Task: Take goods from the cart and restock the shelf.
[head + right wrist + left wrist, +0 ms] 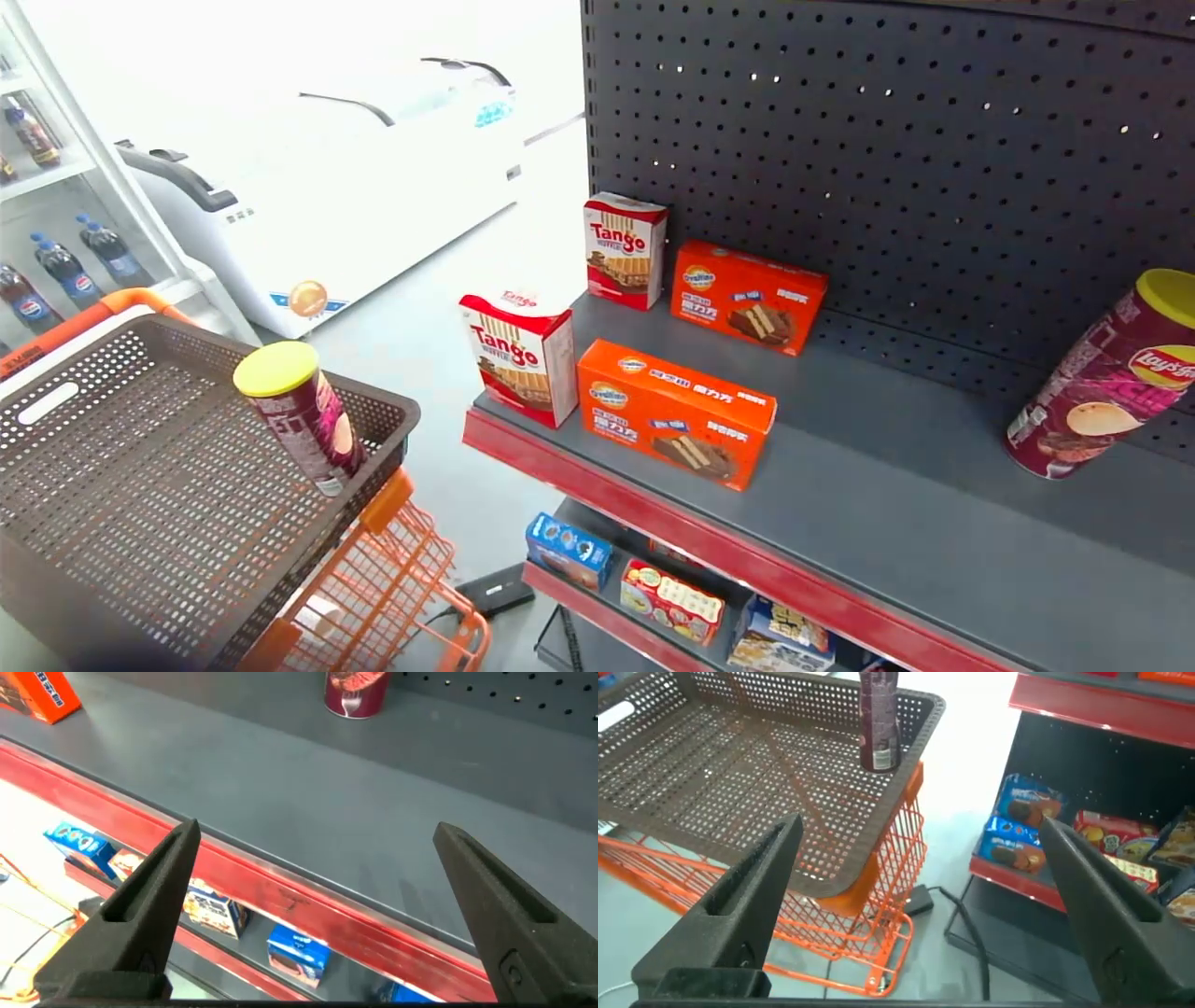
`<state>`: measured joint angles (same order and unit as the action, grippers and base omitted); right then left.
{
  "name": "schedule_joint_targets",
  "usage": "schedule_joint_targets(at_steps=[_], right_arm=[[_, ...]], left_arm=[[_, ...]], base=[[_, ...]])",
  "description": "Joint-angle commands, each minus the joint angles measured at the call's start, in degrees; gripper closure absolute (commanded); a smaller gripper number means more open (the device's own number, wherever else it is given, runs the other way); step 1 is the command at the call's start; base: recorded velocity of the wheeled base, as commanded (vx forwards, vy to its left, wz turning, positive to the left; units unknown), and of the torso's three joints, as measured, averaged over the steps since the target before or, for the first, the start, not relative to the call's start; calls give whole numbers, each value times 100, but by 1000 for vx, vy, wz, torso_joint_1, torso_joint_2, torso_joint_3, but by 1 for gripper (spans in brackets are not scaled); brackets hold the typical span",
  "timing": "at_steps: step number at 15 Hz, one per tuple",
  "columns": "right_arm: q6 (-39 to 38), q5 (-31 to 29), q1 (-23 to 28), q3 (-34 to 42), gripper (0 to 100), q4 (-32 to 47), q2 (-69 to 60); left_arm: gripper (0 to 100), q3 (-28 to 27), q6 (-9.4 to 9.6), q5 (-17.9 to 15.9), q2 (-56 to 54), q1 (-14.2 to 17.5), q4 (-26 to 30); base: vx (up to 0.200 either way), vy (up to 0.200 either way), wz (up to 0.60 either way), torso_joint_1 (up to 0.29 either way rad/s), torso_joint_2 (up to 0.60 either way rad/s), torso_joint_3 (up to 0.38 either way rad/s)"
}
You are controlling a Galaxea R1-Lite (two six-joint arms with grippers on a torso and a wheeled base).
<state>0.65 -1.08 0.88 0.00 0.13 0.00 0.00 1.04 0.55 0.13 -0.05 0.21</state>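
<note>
Left tool (917,826) wide open and empty, so centre it around the mid-body of the yellow-lidded chip can (299,420) standing in the brown cart basket (121,467) corner nearest the shelf (887,485), close gently, lift straight clear of the rim.

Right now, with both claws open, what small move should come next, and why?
Probably ease the left claw toward the chip can standing in a corner of the brown basket: it's the only item there, and that claw hangs open nearby.
</note>
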Motion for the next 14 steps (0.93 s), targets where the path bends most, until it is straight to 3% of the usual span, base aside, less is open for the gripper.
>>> schedule_joint_targets(at_steps=[1, 3, 4, 5, 6, 8, 11, 13, 14], right_arm=[[-3, 3, 0, 0, 0, 4, 0], [-3, 3, 0, 0, 0, 4, 0], [-3, 3, 0, 0, 0, 4, 0], [-3, 3, 0, 0, 0, 4, 0], [6, 3, 0, 0, 0, 4, 0], [-3, 3, 0, 0, 0, 4, 0], [-3, 3, 0, 0, 0, 4, 0], [-3, 3, 0, 0, 0, 4, 0], [-3, 3, 0, 0, 0, 4, 0]], left_arm=[[0, -9, 11, -20, 4, 5, -3], [0, -158, 134, 279, -5, 14, -3], [0, -791, 459, 508, 189, 14, 129], [0, -1230, 512, 587, 681, 5, 419], [0, -1652, 529, 701, 1261, 40, 718], [0, -1617, 556, 833, 1955, 31, 709], [0, -1679, 424, 806, 2834, 14, 656], [0, -1740, 327, 798, 3696, 22, 85], [0, -1758, 248, 815, 4425, 49, -557]], base=[[0, 0, 0, 0, 0, 0], [0, 0, 0, 0, 0, 0], [0, 0, 0, 0, 0, 0], [0, 0, 0, 0, 0, 0], [0, 0, 0, 0, 0, 0], [0, 0, 0, 0, 0, 0], [0, 0, 0, 0, 0, 0], [0, 0, 0, 0, 0, 0], [0, 0, 0, 0, 0, 0]])
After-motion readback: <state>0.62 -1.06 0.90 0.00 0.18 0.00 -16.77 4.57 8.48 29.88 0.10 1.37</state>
